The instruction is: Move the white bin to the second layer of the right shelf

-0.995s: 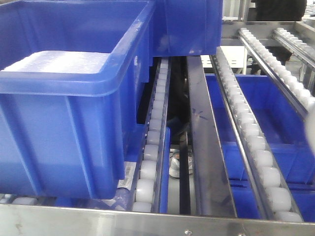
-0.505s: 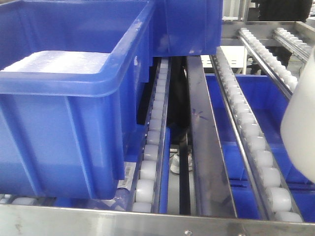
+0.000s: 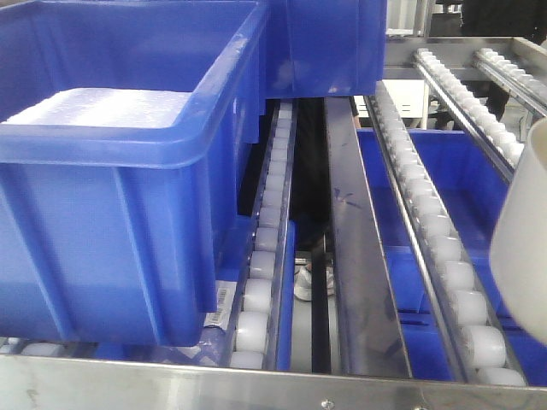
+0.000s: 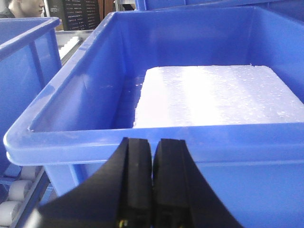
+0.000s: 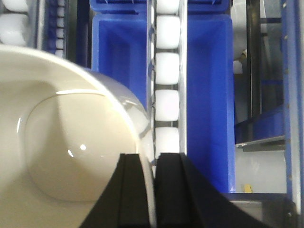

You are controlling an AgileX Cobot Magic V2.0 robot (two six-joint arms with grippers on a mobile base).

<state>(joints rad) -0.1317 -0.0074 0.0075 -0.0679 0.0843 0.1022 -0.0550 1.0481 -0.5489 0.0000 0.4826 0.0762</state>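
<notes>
The white bin (image 3: 523, 235) hangs at the right edge of the front view, above the roller lanes of the right shelf second layer (image 3: 444, 248). From the right wrist I look down into its glossy cream inside (image 5: 61, 142). My right gripper (image 5: 147, 159) is shut on the bin's wall, one finger inside and one outside. A lane of white rollers (image 5: 167, 71) runs just beyond the bin's rim. My left gripper (image 4: 153, 142) is shut on nothing, close in front of a blue crate's rim (image 4: 142, 137).
A big blue crate (image 3: 111, 171) holding a white foam slab (image 4: 213, 95) fills the left lanes. A second blue crate (image 3: 333, 43) stands behind it. More blue crates (image 3: 479, 196) sit below the rollers. A steel rail (image 3: 350, 231) runs down the middle and a steel bar (image 3: 256, 384) crosses the front.
The white bin has come into the front view from the right edge and now shows its rim, a little lower than half a second ago. The blue crates have not moved.
</notes>
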